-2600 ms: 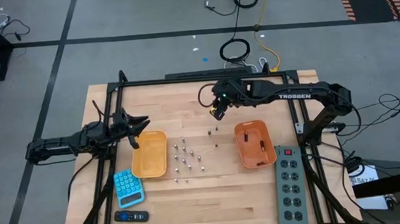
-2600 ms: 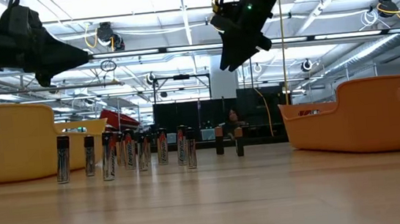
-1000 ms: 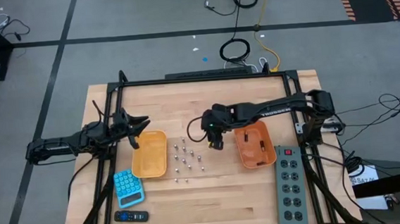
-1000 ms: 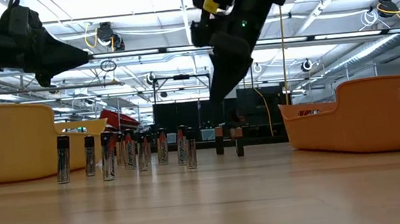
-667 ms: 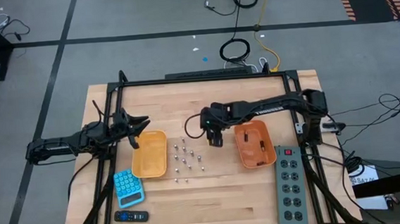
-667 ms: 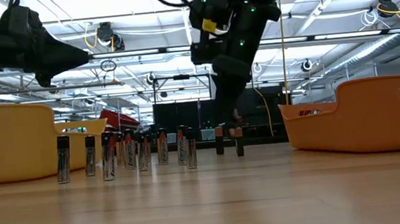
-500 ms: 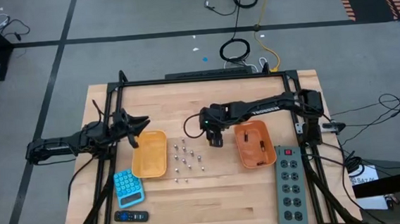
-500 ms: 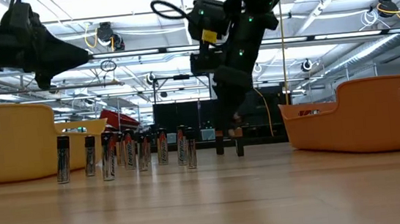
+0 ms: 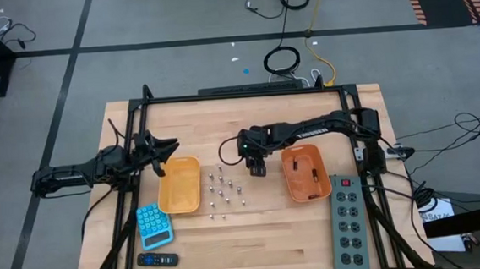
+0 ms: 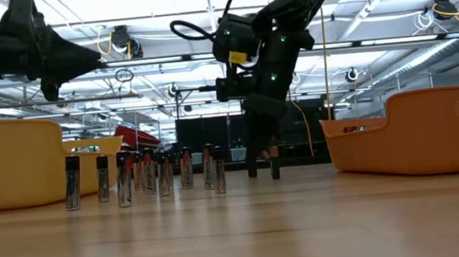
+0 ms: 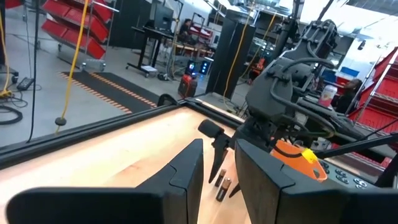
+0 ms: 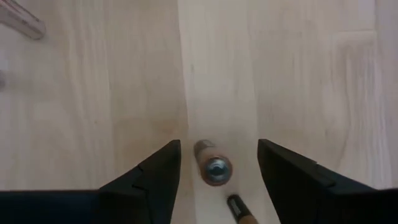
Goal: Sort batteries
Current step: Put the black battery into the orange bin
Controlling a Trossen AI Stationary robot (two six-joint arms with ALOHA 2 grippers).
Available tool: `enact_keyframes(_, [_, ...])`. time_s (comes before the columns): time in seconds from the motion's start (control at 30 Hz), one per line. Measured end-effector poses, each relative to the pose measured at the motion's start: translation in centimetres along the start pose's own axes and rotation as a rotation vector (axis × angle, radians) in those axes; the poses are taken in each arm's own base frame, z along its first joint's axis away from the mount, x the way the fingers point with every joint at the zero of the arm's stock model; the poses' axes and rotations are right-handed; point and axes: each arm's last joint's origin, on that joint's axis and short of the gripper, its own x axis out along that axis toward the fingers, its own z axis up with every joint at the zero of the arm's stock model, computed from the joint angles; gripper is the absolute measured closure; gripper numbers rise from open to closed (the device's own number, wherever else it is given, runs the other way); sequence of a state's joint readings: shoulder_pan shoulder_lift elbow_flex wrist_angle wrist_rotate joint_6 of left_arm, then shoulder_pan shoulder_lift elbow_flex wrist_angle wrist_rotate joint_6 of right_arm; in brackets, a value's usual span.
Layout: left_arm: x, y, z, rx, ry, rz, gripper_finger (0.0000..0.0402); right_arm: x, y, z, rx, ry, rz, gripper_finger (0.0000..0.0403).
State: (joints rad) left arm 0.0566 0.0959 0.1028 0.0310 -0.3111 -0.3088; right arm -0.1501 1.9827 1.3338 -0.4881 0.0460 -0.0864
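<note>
High view: the right end effector [image 9: 258, 169] hangs at mid-frame over the bench [image 9: 248, 244], between the batteries [image 9: 220, 189] and the right orange tray [image 9: 303, 173]. The left end effector [image 9: 171, 145] waits at the left tray [image 9: 180, 186]; it is partly parted.

Low view: batteries [image 10: 143, 176] stand in a row at left; their labels are unreadable.

Right wrist view: the fingers [image 12: 155, 177] stand released around one upright dark battery [image 12: 213, 167], not touching it.
</note>
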Motion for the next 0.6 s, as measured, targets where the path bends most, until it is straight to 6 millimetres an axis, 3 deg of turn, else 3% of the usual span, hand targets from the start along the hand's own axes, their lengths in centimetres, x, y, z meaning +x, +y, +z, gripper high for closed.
enact_keyframes(0.2, [0.00, 0.05, -0.15, 0.006, 0.016, 0.005, 0.0299, -0.01, -0.06, 0.01, -0.024, -0.002, -0.001, 0.0251])
enact_keyframes(0.5, [0.00, -0.04, 0.13, -0.003, -0.012, -0.004, 0.0299, -0.01, 0.02, 0.06, -0.055, -0.009, 0.025, 0.0369])
enact_keyframes(0.6, [0.00, -0.03, 0.10, -0.002, -0.009, -0.003, 0.0299, -0.01, 0.02, 0.06, -0.059, -0.009, 0.024, 0.0372])
